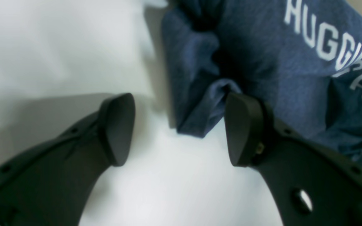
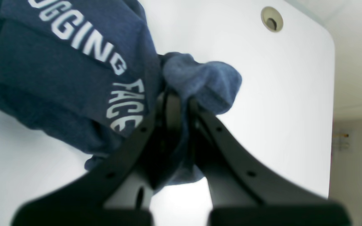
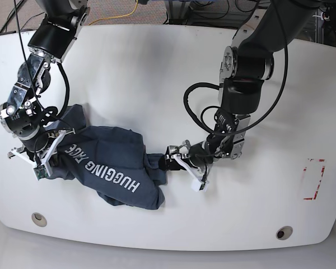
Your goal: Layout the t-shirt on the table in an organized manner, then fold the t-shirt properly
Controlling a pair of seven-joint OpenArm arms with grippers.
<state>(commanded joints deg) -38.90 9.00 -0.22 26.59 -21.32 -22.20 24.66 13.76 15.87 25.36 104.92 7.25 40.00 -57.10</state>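
Note:
The dark blue t-shirt lies bunched on the white table, its white lettering wrinkled. In the base view it spreads across the front left. My right gripper is shut on a gathered fold at the shirt's left end, also in the base view. My left gripper is open, low over the table at the shirt's right end. A loose fold of the t-shirt reaches between its pads and sits against the right pad. The left pad is over bare table.
Round grey grommets sit near the front edge, one also in the right wrist view. A red-taped rectangle marks the table's right side. Cables hang along both arms.

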